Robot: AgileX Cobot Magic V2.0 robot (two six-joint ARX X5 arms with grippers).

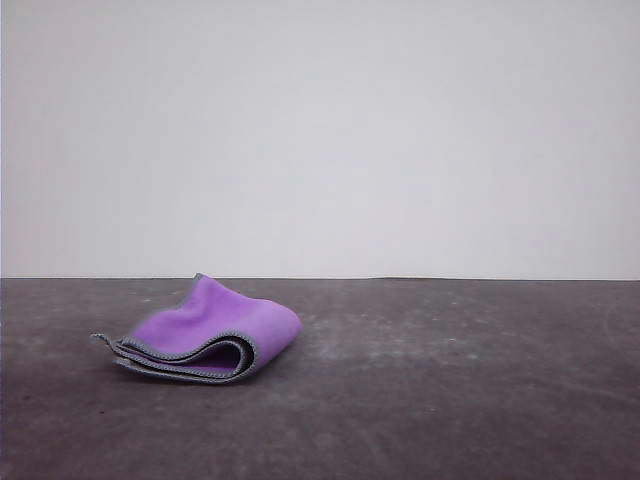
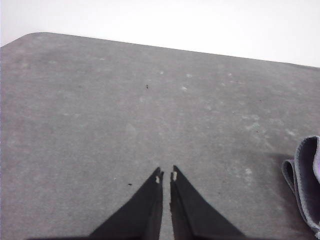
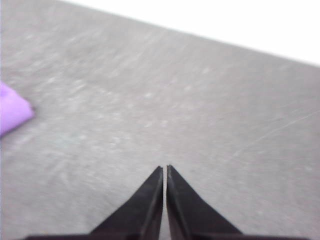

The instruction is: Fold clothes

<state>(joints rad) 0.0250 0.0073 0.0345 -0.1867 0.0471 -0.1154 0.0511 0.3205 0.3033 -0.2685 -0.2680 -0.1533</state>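
front view folded cloth (image 1: 205,335) on table (image 1: 450,380), wrist views crop it, left pincer (image 2: 166,175) and right pincer (image 3: 165,168) together

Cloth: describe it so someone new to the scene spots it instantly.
Start from the dark grey table under the white wall. On its left side lies the cloth, folded into loose layers. It is bright purple on top, dark grey beneath, with a light stitched hem.
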